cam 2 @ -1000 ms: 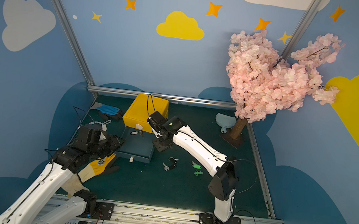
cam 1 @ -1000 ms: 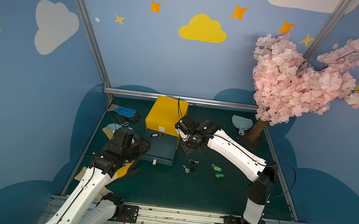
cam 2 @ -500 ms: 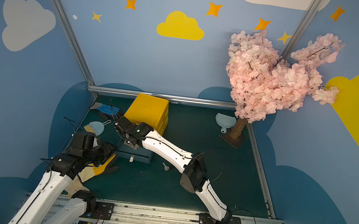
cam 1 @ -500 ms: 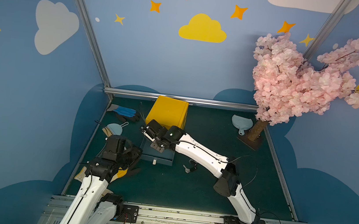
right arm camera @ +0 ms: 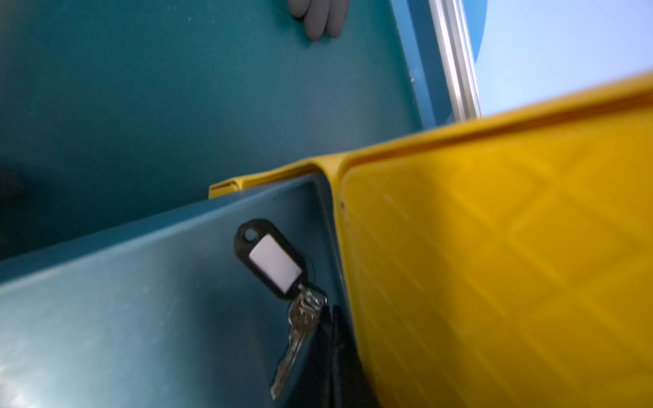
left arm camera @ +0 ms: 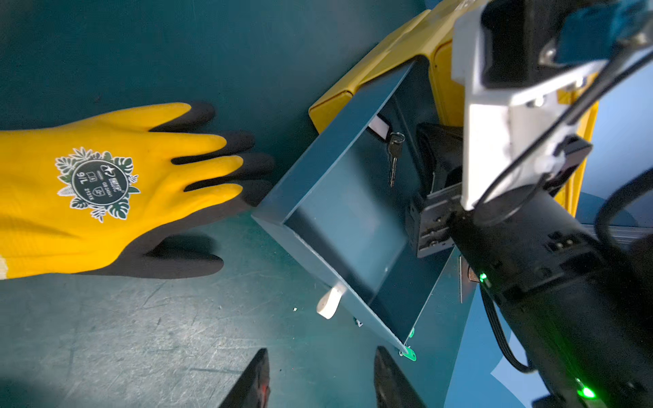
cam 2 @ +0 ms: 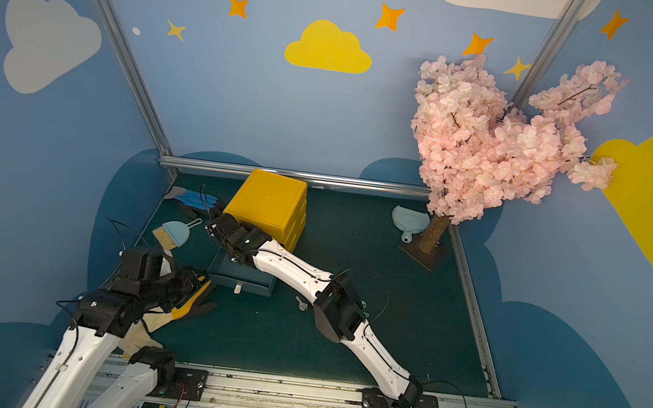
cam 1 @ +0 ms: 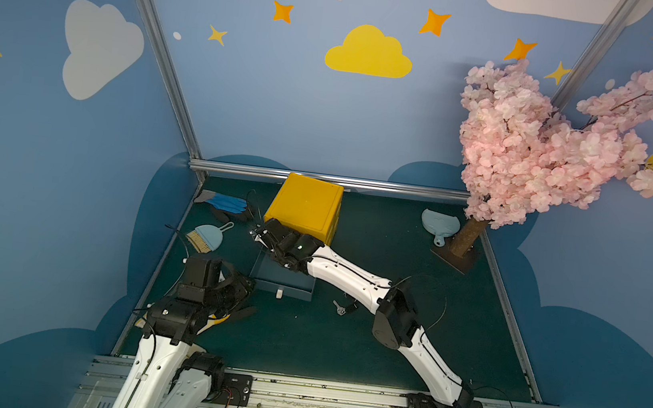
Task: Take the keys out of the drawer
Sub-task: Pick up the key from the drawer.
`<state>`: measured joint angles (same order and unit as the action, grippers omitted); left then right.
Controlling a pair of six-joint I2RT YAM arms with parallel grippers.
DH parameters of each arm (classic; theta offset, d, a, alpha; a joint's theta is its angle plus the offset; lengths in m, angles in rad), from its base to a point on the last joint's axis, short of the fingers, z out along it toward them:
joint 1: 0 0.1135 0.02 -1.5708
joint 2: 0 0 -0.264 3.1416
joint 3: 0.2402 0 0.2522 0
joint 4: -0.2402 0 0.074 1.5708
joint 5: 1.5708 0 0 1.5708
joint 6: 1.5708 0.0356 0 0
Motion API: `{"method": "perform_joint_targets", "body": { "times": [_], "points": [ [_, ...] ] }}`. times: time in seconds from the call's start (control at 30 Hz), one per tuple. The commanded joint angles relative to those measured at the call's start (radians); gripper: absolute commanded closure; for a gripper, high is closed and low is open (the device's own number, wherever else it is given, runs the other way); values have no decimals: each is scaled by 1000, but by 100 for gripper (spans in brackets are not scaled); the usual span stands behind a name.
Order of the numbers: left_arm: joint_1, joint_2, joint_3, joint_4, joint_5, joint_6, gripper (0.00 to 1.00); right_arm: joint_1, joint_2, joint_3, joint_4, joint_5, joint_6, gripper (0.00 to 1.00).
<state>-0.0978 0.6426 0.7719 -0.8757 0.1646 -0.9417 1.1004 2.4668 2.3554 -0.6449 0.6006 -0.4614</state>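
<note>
The closed right gripper (right arm camera: 332,356) meets a black-tagged silver key (right arm camera: 300,319) in the blue plastic drawer (left arm camera: 335,152), hold unclear. The left gripper (left arm camera: 321,374) gapes.

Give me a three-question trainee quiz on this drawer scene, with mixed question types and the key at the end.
1. True or false: the drawer is pushed shut.
2. The tag on the key in the drawer is: A green, B black, C red-orange.
3. Fill in: the fingers of the left gripper stand ___.
Key: 1 false; 2 B; 3 open.
</note>
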Motion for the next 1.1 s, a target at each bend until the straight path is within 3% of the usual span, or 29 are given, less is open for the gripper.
{"method": "perform_joint_targets", "body": {
  "times": [0.0, 0.3, 0.43, 0.57, 0.73, 0.9, 1.07],
  "points": [
    [5, -30, 18, -44, 4, 24, 51, -20, 40, -17, 89, 33, -7, 92],
    [6, -132, 22, -103, -29, 13, 51, -26, 93, -39, 69, 1, 35, 91],
    [6, -161, 23, -119, -40, 9, 51, -26, 103, -69, 107, 94, 26, 92],
    [6, -171, 22, -123, -43, 7, 51, -33, 92, -101, 139, 83, 14, 92],
    [5, -177, 16, -117, -45, 0, 51, -23, 18, -138, 73, -87, 17, 95],
    [5, -195, 10, -111, -62, -21, 51, -24, -126, -266, 16, -284, 106, 95],
    [5, -196, -2, -92, -65, -36, 51, -21, -182, -297, -27, -324, 135, 95]
  ]
}}
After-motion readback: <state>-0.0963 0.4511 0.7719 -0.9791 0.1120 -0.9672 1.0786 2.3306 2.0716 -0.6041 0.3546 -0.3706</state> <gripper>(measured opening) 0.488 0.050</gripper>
